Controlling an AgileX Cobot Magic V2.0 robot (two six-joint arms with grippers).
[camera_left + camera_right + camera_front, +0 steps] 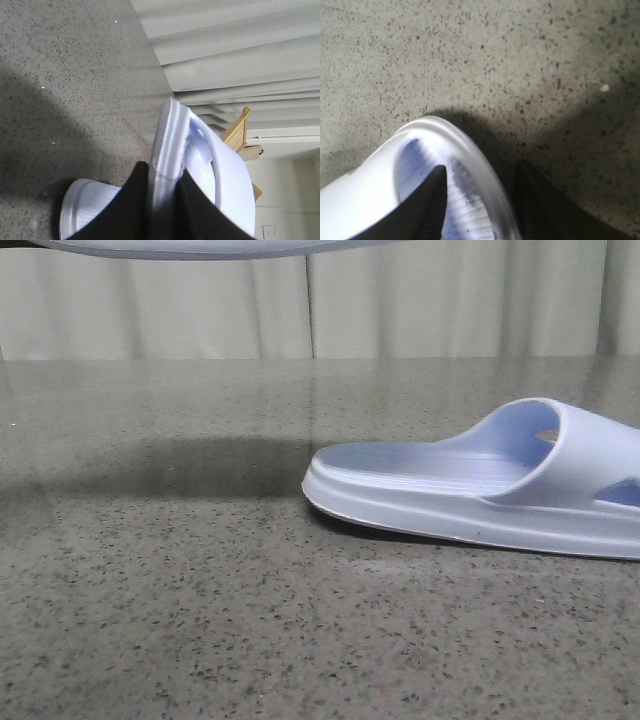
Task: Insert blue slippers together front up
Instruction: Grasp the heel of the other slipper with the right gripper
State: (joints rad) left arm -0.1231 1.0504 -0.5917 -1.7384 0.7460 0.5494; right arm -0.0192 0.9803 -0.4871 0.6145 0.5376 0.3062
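Observation:
One blue slipper lies flat on the speckled table at the right, sole down, its open end pointing left. In the right wrist view my right gripper stands open astride this slipper's rim, one finger over the ribbed footbed and the other outside on the table. The other slipper is held on edge in the air, with my left gripper shut on its thick sole. Only a strip of it shows at the top of the front view. The lying slipper shows under the held one.
Pale curtains hang behind the table's far edge. A wooden frame stands beyond the table in the left wrist view. A dark shadow lies on the table left of the lying slipper.

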